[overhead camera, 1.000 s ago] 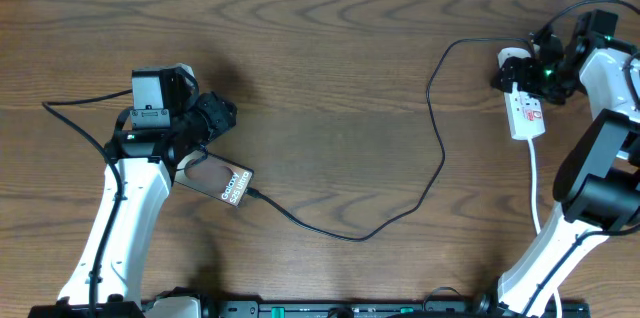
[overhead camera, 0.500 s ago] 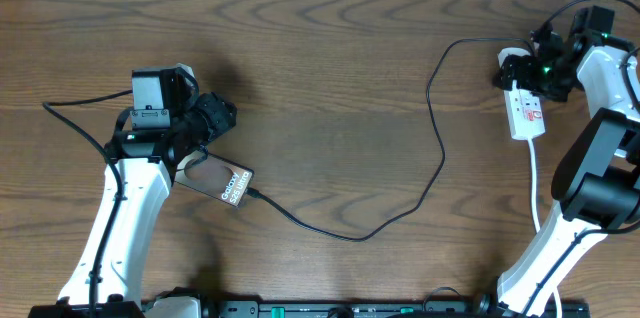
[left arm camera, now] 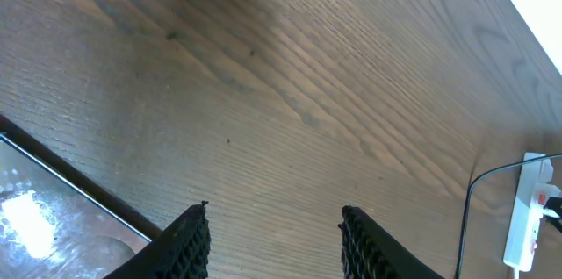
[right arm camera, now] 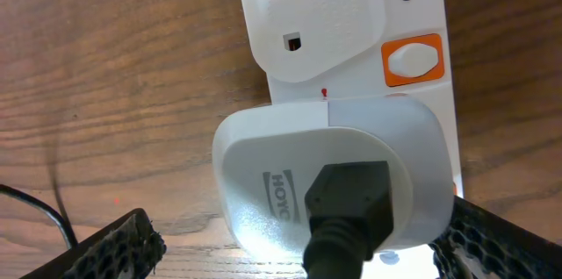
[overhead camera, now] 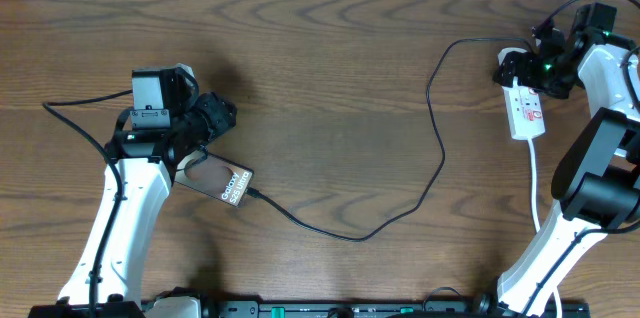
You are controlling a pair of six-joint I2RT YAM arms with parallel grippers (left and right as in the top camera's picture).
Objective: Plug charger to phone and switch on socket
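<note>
Overhead view: flat brown-grey phone with white lettering [overhead camera: 224, 183] lies just beside left gripper [left arm camera: 274, 226], whose fingers are apart and hold nothing. Thin black charger cable [overhead camera: 437, 148] reaches the phone's lower corner and seems seated, though it is too small to confirm. Narrow white power strip [overhead camera: 526, 110] sits near the table's far right edge. Right gripper [right arm camera: 303, 239] has fingers spread wide, straddling rounded white adaptor [right arm camera: 329, 174]. Step in hand: switching on. Next move: press orange rocker switch [right arm camera: 413, 58] with one fingertip, close by the adaptor. Brown wooden tabletop [overhead camera: 330, 78] offers open room between arms.

white socket [right arm camera: 316, 16] with orange switch [right arm camera: 413, 58]; black charger [overhead camera: 442, 148]; dark phone [overhead camera: 222, 182], white lettering; brown wood-grain counter [overhead camera: 320, 48].
</note>
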